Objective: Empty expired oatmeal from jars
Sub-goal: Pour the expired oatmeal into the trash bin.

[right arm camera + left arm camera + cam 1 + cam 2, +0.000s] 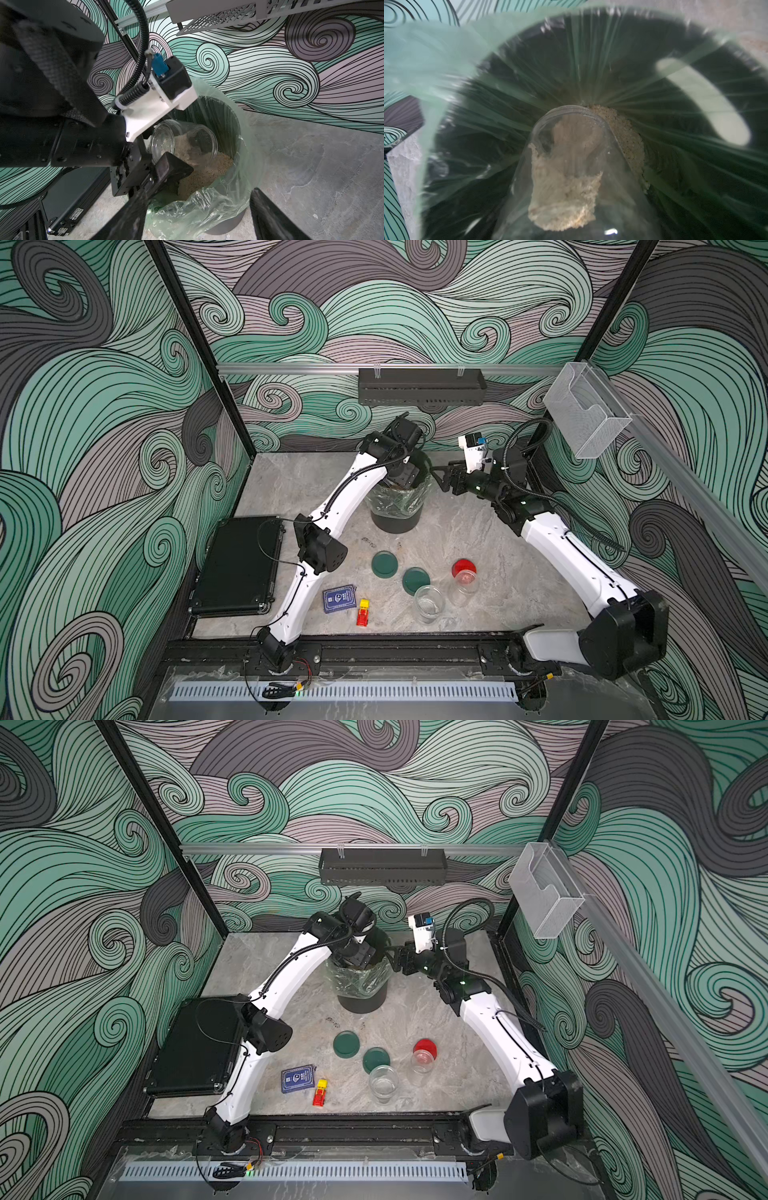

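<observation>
Progress looks far along: the near jar (429,603) and the right jar (464,584) stand open at the front and look empty, with their lids (383,564) lying beside them. Farther back, the left gripper (358,959) is clamped on the third jar (182,139). That jar is tipped into the bin (234,128), and oatmeal (564,197) slides out. The right gripper (441,480) hangs at the bin's right rim, jaws apart, holding nothing. Only this jar remains.
</observation>
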`<state>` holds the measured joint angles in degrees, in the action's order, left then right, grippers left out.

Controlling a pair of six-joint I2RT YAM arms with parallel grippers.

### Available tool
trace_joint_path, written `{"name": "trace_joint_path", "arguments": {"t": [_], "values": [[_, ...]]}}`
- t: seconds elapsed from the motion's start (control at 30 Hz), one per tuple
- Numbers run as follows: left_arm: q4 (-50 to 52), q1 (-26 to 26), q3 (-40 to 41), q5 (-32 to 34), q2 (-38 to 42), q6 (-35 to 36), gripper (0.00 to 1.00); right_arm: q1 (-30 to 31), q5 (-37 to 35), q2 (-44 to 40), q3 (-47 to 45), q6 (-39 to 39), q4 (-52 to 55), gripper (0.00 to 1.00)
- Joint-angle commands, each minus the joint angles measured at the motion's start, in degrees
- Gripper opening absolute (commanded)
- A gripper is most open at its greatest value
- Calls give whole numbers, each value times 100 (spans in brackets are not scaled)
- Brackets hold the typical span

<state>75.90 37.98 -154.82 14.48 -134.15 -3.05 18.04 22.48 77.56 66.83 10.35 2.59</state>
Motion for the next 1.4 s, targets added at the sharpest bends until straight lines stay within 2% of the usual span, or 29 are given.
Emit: {"name": "trace_joint_path", "arguments": {"t": [0.0,0.3,0.63,0.93,1.1,1.23,1.37], "values": [[-29,-36,-375,-58,295,-181,0,-9,-41,40,59,46,-110,78],[-174,-32,-377,-115,928,-503,0,-11,-63,22,51,21,-127,78],[-163,-1,-362,-104,1143,-596,0,-11,-64,23,41,11,-136,78],[204,-18,-404,-90,324,-331,0,-11,-34,-9,42,15,-118,78],[124,-36,-408,-138,193,-328,0,-9,-42,-86,15,-42,-97,78],[-22,-53,-416,-152,373,-369,0,-6,-40,-144,-7,-291,-126,78],[-153,-80,-408,-190,633,-415,0,-46,46,-259,-54,-980,-282,78]]}}
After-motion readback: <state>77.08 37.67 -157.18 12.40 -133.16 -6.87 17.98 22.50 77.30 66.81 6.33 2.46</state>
